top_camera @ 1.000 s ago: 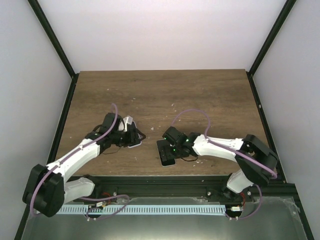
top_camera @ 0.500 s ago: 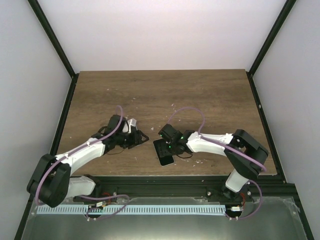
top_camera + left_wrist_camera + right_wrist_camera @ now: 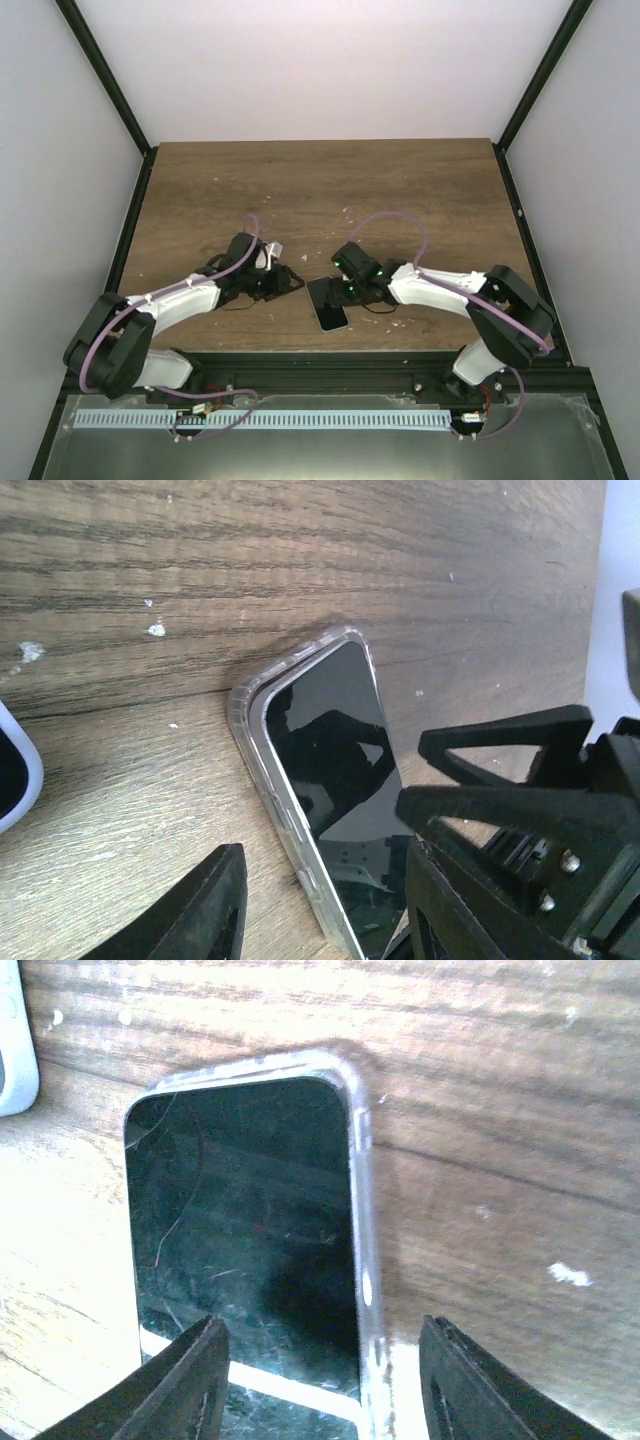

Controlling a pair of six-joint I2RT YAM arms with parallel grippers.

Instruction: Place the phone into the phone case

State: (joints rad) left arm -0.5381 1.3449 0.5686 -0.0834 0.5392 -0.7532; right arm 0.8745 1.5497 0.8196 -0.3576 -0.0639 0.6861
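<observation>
Near the table's [image 3: 420,190] near edge, finds the phone [image 3: 328,305] lying flat, screen up, seated in the clear phone case [image 3: 243,708], about where it was a second ago. Since then brings the left gripper [image 3: 292,281] rightward to just left of the phone, jaws apart, with the right gripper [image 3: 350,292] over the phone's far end, jaws likewise apart. Reveals only in the wrist views the case's transparent rim and, farther left, a white rounded edge [image 3: 14,1050].

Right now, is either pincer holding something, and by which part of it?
Nothing looks held. The phone lies flat on the table in its clear case, and the left pincer stands open just left of it and the right pincer open over it.
</observation>
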